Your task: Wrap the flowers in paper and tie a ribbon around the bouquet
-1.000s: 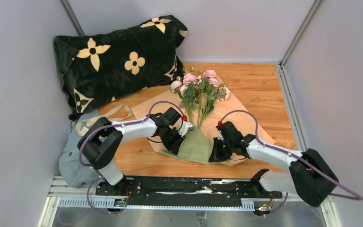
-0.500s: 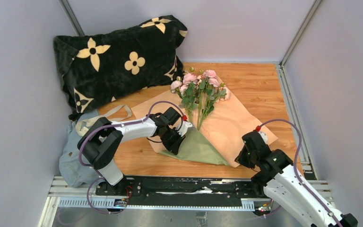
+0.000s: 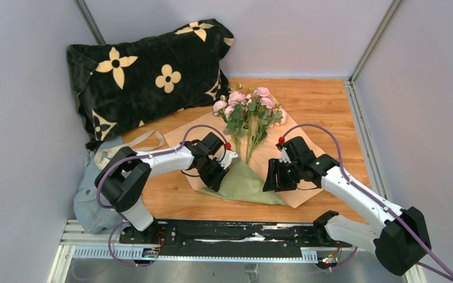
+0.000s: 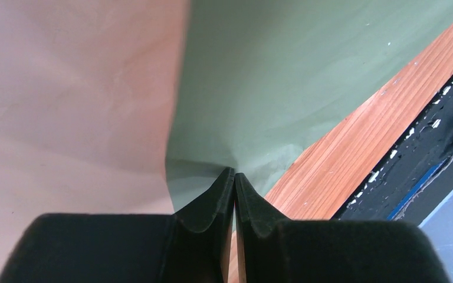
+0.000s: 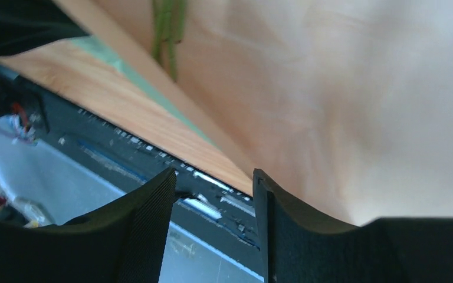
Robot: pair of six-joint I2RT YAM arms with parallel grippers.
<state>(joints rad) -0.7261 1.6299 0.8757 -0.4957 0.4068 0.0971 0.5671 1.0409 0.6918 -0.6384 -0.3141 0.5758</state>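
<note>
Flowers (image 3: 248,112) are seen laid at centre frame, stems on tan sheet (image 3: 295,159), w/ olive-green sheet (image 3: 245,183) folded below. Edge of olive-green sheet is pinched by left gripper (image 4: 234,177), fingers clamped tight. Right gripper (image 5: 212,183) is held at tan sheet's lower edge, jaws apart, nothing gripped. Bag strap is seen centre-left, below pillow (image 3: 147,71).

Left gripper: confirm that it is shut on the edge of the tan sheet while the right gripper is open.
One thing is wrong. The left gripper is shut on the edge of the olive-green sheet, not the tan sheet. The left wrist view shows the green sheet puckering between its fingertips. The rest stands: the right gripper is open.
</note>
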